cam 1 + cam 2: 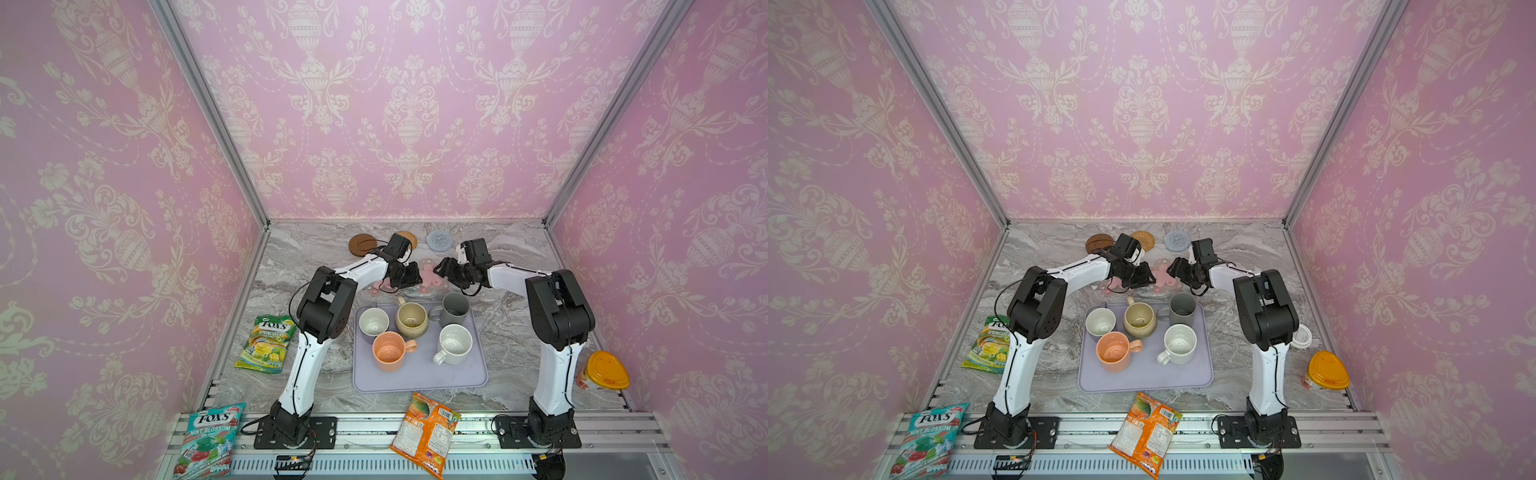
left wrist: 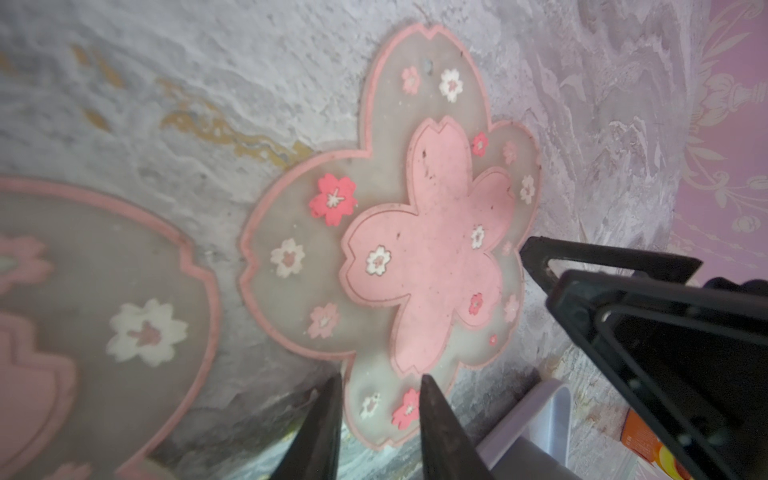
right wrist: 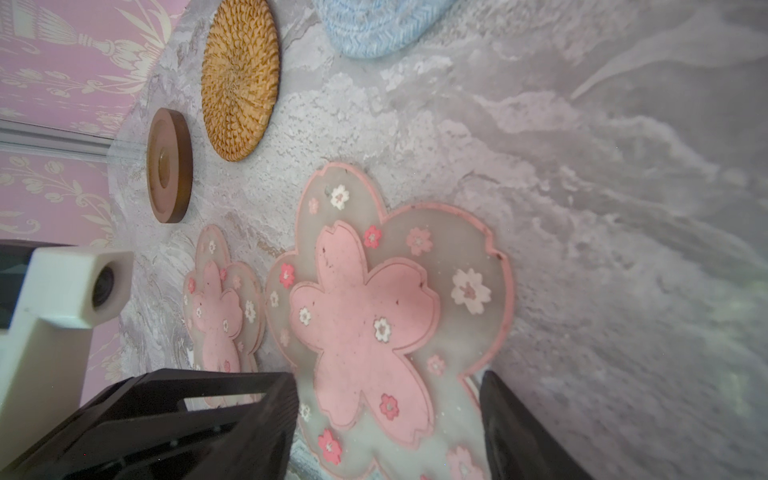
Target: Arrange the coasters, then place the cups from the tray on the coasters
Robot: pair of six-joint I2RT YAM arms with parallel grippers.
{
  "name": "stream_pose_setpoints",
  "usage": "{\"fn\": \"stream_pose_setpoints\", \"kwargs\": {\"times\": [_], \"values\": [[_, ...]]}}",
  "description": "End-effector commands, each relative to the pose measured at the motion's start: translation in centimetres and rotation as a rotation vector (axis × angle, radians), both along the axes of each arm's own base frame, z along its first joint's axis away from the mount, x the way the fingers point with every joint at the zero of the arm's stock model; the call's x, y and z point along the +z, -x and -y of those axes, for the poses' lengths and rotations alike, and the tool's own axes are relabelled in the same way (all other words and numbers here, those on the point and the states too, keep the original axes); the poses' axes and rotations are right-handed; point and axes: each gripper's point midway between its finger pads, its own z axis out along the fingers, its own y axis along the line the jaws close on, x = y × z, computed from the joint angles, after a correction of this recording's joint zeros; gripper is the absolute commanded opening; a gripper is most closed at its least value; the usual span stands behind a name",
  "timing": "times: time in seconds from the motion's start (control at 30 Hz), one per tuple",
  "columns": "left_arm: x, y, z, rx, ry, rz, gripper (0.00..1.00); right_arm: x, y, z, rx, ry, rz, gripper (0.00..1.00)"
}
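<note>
Left gripper point(image 1: 409, 277): jaws parted just a little, nothing in them; in the left wrist view its fingertips point(image 2: 434, 415) sit at one petal of the flower coaster point(image 2: 419, 249), one tip over the petal, one over bare table; whether they touch it, can't tell
Right gripper point(image 1: 444, 271): jaws standing wide and empty; it faces the left gripper across that same coaster, its tips straddling the opposite petals in the right wrist view
Flower coaster: flat on the table, right between the two grippers
Second flower coaster point(image 3: 218, 307): flat, just beside the first, down under the left gripper's wrist
Far row: wooden coaster point(image 1: 363, 244), rattan coaster point(image 1: 1144, 239) and blue-grey coaster point(image 1: 440, 240) lie beyond both grippers toward the back wall; the left wrist partly covers the rattan one
Tray point(image 1: 415, 380): behind the grippers, on the arm-base side
On the tray: lavender cup point(image 1: 373, 322), beige cup point(image 1: 411, 319), grey cup point(image 1: 455, 309), white cup point(image 1: 454, 344), peach cup point(image 1: 390, 351); all five upright
</note>
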Motion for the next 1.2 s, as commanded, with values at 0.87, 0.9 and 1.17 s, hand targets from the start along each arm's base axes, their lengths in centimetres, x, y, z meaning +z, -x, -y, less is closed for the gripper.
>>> {"fn": "stream_pose_setpoints", "kwargs": {"times": [0.87,0.9,1.17], "values": [[-1.8,0.2,-9.5,0.140,-0.172,-0.059,0.35,-2.0,3.5,2.3,-0.002,0.070,-0.133,0.71],[-1.7,0.3,-9.6,0.138,-0.170,-0.059,0.35,-2.0,3.6,2.4,-0.004,0.071,-0.134,0.71],[-0.4,0.1,-9.1,0.106,-0.116,-0.040,0.35,-1.6,3.7,2.5,-0.003,0.073,-0.130,0.71]]}}
